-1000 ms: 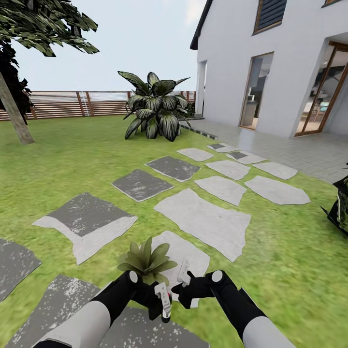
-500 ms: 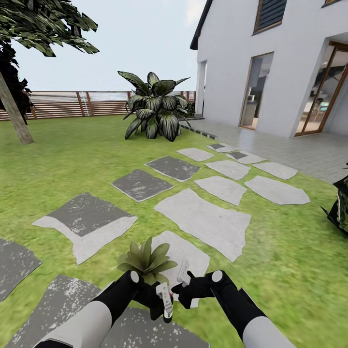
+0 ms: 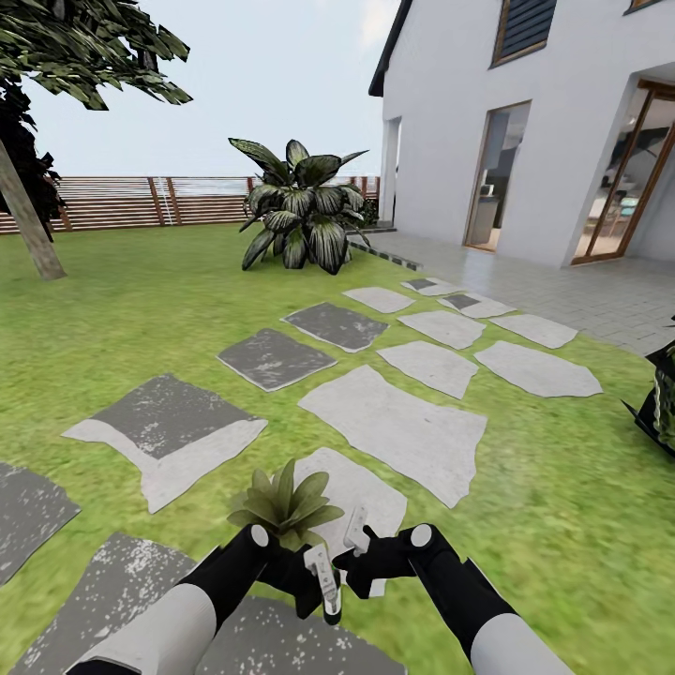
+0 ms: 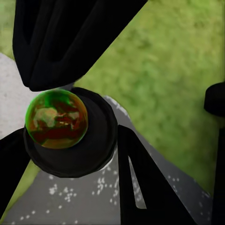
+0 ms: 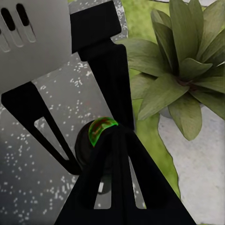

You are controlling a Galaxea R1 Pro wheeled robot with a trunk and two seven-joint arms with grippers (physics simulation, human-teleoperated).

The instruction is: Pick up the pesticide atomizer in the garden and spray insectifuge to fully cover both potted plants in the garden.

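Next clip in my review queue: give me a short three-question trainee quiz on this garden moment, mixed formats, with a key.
1. True or false: the potted plant sits just beyond the left gripper and right gripper in the head view.
2. Multiple choice: the big dark broad-leaved bush stands (A) on the stepping stones, (B) on the lawn before the wooden fence, (C) inside the house.
3. Fill in: in the right wrist view, the potted plant's leaves are ____ in colour.

Key: 1 true; 2 B; 3 green.
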